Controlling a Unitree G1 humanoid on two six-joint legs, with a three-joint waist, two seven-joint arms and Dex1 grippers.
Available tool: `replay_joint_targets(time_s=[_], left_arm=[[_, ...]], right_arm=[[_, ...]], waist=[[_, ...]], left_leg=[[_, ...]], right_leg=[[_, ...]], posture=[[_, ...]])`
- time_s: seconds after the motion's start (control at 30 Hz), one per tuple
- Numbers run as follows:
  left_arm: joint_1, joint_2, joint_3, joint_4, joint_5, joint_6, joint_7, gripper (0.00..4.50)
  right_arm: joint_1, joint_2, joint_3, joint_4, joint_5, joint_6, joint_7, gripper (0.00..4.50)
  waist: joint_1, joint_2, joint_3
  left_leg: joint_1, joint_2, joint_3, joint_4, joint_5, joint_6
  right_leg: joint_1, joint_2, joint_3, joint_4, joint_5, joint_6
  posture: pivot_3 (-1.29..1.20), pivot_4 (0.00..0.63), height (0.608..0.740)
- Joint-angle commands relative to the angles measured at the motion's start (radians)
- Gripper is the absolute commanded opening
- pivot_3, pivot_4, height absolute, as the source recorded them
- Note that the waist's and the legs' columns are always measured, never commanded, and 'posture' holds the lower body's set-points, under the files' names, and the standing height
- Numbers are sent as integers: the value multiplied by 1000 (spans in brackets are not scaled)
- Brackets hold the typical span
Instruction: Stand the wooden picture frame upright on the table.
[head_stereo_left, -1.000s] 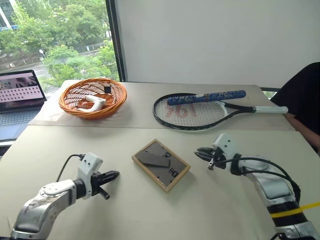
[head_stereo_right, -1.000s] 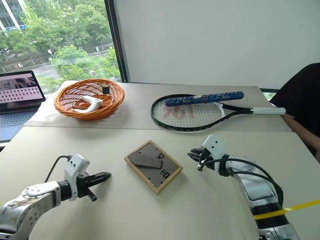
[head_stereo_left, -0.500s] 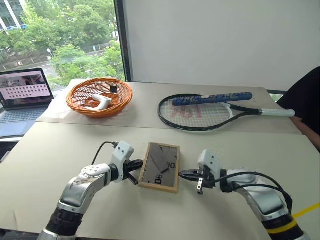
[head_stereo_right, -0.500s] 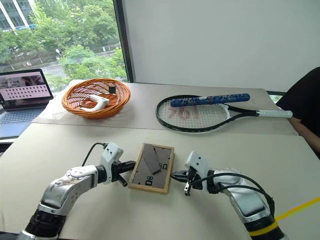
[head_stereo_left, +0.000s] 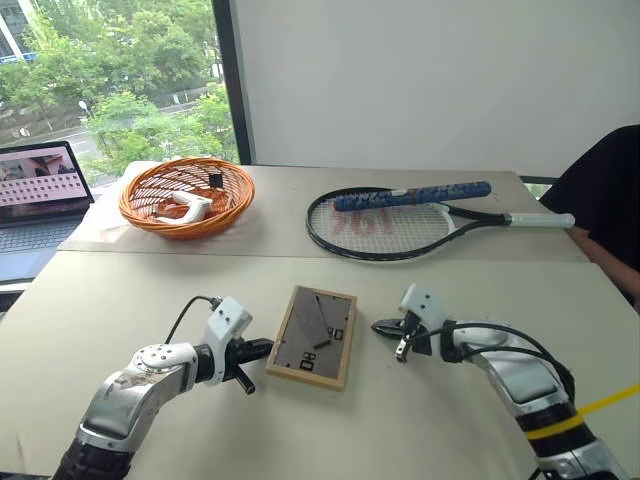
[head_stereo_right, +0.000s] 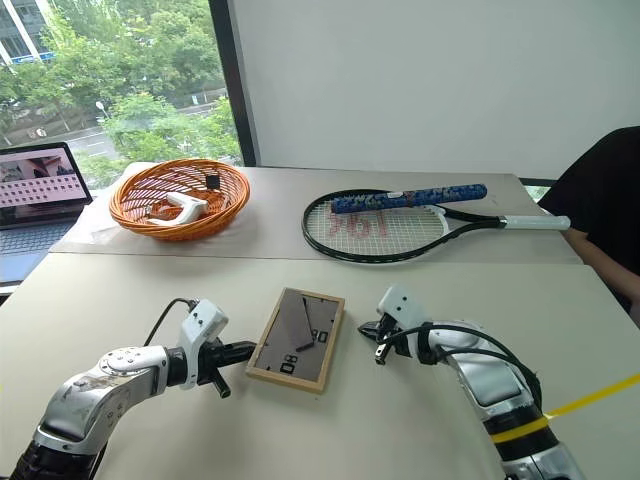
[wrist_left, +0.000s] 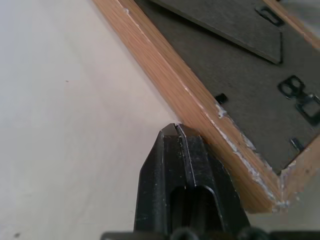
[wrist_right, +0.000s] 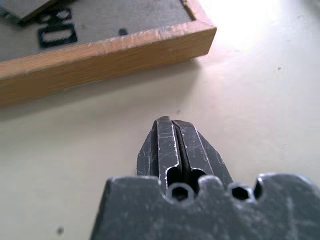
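The wooden picture frame (head_stereo_left: 312, 337) lies flat on the table (head_stereo_left: 150, 290), dark grey back up, its stand (head_stereo_left: 318, 318) folded down. My left gripper (head_stereo_left: 264, 348) is shut, its tip pressed against the frame's left wooden edge (wrist_left: 200, 112) near a corner. My right gripper (head_stereo_left: 380, 326) is shut too and points at the frame's right edge (wrist_right: 100, 55) from a short gap away, low over the table. Neither gripper holds anything.
An orange basket (head_stereo_left: 186, 228) with a white object stands at the back left, and a laptop (head_stereo_left: 40, 190) sits beyond the left edge. A tennis racket (head_stereo_left: 380, 228) lies at the back right. A person's dark sleeve (head_stereo_left: 600, 200) is at the far right.
The frame has turned from a diamond angle to nearly square-on. My left gripper came right to touch its edge; my right gripper came left toward it, then backed off slightly.
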Motion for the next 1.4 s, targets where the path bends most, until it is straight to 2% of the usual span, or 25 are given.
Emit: replay_joint_targets(time_s=[0.03,0.13,0.3,0.43,0.5,0.6,0.63,0.67,0.7,0.73,0.83,0.9,0.93,0.97,1.07,1.27,1.4], left_arm=[[5,-27,-70,-21,-16,59,2,0],[-4,-39,-62,-19,-9,69,18,0],[25,-8,8,4,0,60,25,0],[12,-44,170,37,-94,120,60,0],[-51,-86,350,77,-229,308,132,0],[-74,-80,538,71,-435,532,122,714],[-78,-76,585,68,-482,603,126,1088],[-78,-58,618,73,-503,686,136,1327],[-77,-44,636,80,-524,734,155,1874],[-67,-27,641,92,-557,756,168,2055],[-43,29,616,192,-737,766,250,3228],[-25,78,527,259,-895,766,302,3853],[-20,79,478,276,-952,766,341,4245],[-36,37,437,296,-1003,766,404,4472],[-77,-55,359,353,-1135,729,593,4472],[-71,-93,141,357,-1422,511,910,4472],[-82,-103,60,357,-1495,419,1009,4472]], right_arm=[[-59,40,36,64,-22,-53,21,13],[-74,61,44,79,-25,-62,35,13],[-22,24,14,36,-35,-53,38,13],[22,-35,-40,-31,-7,-22,52,13],[42,-85,-90,-78,28,4,75,13],[65,-135,-125,-121,60,16,104,0],[71,-145,-132,-131,71,17,113,0],[80,-151,-134,-146,87,20,129,0],[85,-154,-134,-156,99,23,140,0],[89,-153,-132,-164,109,24,148,0],[95,-154,-110,-175,112,18,165,0],[94,-159,-68,-164,81,-15,180,0],[90,-159,-44,-151,56,-40,183,0],[84,-157,-15,-135,26,-68,186,0],[77,-146,32,-107,-16,-118,190,0],[77,-115,84,-93,-54,-167,201,0],[75,-79,100,-90,-70,-172,194,0]], waist=[[1,0,0],[3,0,0],[5,0,0],[4,0,0],[4,0,0],[2,-3,2],[-1,-3,2],[-4,-3,2],[-7,-3,2],[-9,-3,2],[-14,-3,2],[-15,-3,2],[-16,-3,2],[-17,-3,2],[-2,-3,2],[4,-4,0],[6,-4,-4]], left_leg=[[0,0,0,0,0,0],[0,0,0,1,0,0],[0,0,0,0,0,0],[0,0,0,-1,0,0],[0,0,0,-1,0,0],[-1,0,0,0,0,1],[-1,0,0,0,0,1],[-1,0,0,0,0,1],[-1,0,0,0,0,1],[-1,0,0,-1,0,1],[0,0,-1,-3,0,1],[-1,0,-1,-3,0,1],[-1,0,-1,-3,0,1],[-1,0,-1,-3,0,1],[-1,-1,-1,0,0,1],[0,-1,-1,0,0,1],[1,-1,-1,0,0,0]], right_leg=[[0,0,0,0,0,0],[0,0,0,0,0,1],[0,0,0,0,1,0],[0,0,0,0,0,-1],[0,0,0,0,0,0],[-1,0,0,1,-1,3],[-1,0,0,1,-1,3],[-1,0,0,0,-1,3],[-1,0,0,0,-1,3],[-1,0,0,0,-1,2],[-1,0,0,0,-1,1],[-1,0,0,0,0,-1],[-2,0,0,0,0,-1],[-2,0,0,0,0,-1],[-1,-1,-1,0,0,0],[1,-1,0,0,2,-2],[2,-1,0,0,2,-2]], posture=[[0,150,692],[0,150,692],[0,150,692],[0,150,692],[0,150,692],[0,150,692],[0,150,692],[0,150,692],[0,150,692],[0,150,692],[0,150,692],[0,150,692],[0,150,692],[0,150,692],[0,150,692],[0,150,692],[0,150,692]])
